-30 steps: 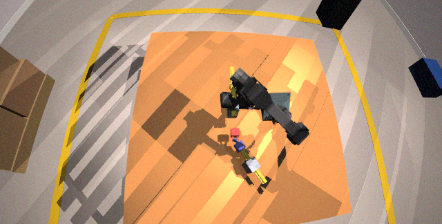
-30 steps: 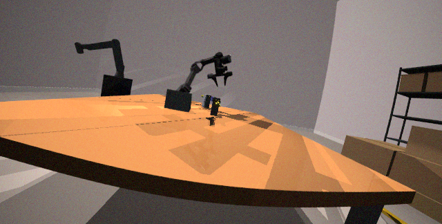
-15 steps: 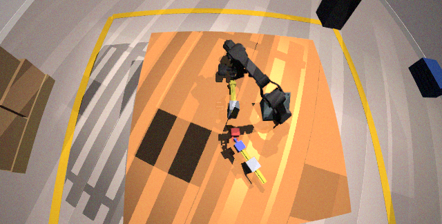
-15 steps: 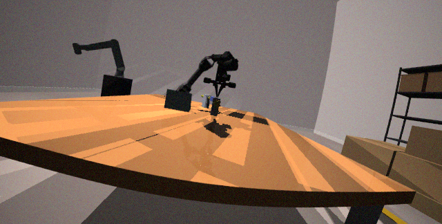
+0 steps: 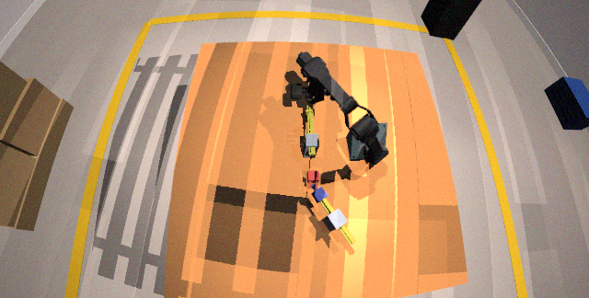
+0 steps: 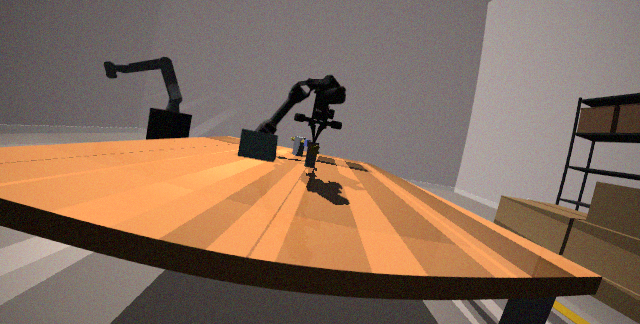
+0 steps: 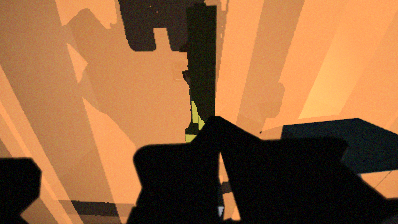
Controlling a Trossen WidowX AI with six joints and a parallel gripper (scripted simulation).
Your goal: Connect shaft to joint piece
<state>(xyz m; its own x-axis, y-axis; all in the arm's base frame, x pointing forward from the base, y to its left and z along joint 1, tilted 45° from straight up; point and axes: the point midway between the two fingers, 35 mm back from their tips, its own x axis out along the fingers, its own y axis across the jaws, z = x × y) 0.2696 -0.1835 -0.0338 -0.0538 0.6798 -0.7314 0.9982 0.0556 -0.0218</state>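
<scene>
Seen from above, a red joint piece [image 5: 313, 176] stands at the end of a fixed yellow shaft [image 5: 349, 235], hinged to a blue end piece [image 5: 320, 194] [image 6: 306, 142]. The fixed shaft runs at a slant through a white block [image 5: 337, 219]. The second yellow shaft [image 5: 310, 125] lies in a grey block [image 5: 311, 141] farther along the wooden table [image 5: 382, 261] [image 6: 200, 214] [image 7: 135, 90]. Its inner end protrudes from that block towards the red piece, with bare wood between the two; it has not entered the piece. From above, the red piece lies roughly in line with the second shaft, whereas the blue end piece follows the slant of the fixed one. The exact direction of the opening cannot be told.

The black robot arm [image 5: 338, 93] [image 6: 285, 111] rises from a dark blue-grey base [image 5: 355, 153] [image 6: 244, 151] [image 7: 370, 135] and bends over the table. Its gripper [image 5: 313, 97] [image 6: 313, 140] [image 7: 214, 120] is fully closed, the fingertips together and pointing downward, with nothing held between them. It is near the outer end of the second shaft, well apart from the red piece; whether the tips touch the shaft cannot be told.

Beyond the table, a second black arm [image 6: 145, 65] stands on a black pedestal [image 5: 448, 10] [image 6: 167, 126].
</scene>
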